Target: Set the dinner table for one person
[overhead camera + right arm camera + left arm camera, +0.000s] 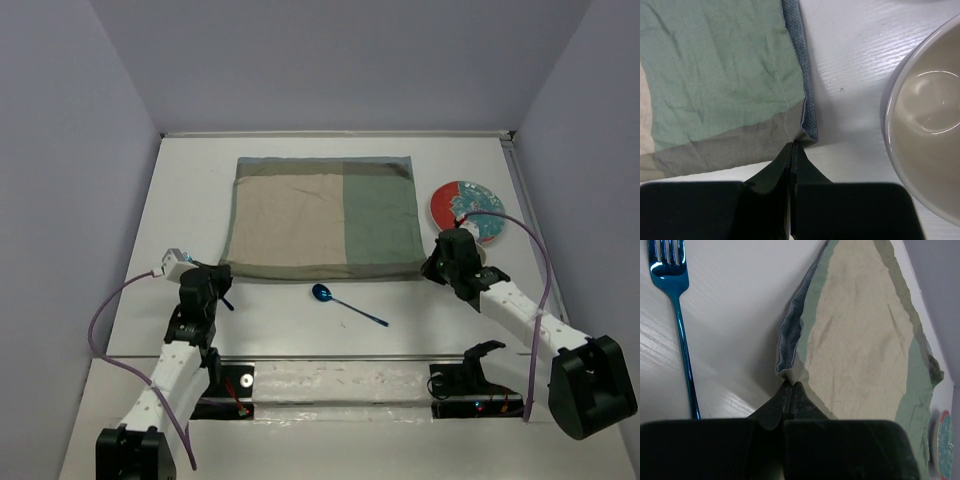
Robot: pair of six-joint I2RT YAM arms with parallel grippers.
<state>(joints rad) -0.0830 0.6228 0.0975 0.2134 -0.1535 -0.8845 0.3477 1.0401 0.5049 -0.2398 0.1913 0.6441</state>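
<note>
A tan-and-green cloth placemat (320, 215) lies in the middle of the white dinner table (190, 190). My left gripper (790, 383) is shut on the mat's near-left corner, where the cloth puckers at the fingertips. My right gripper (792, 145) is shut on the near-right corner, whose blue-backed edge curls up. In the top view the left gripper (222, 270) and right gripper (432, 266) stand at those two corners. A blue spoon (346, 304) lies in front of the mat. A blue fork (679, 320) lies left of my left gripper.
A red-and-teal patterned plate (468, 212) sits right of the mat, its rim (943, 445) also showing in the left wrist view. A grey cup (927, 125) stands close to the right of my right gripper. Lavender walls enclose the table on three sides.
</note>
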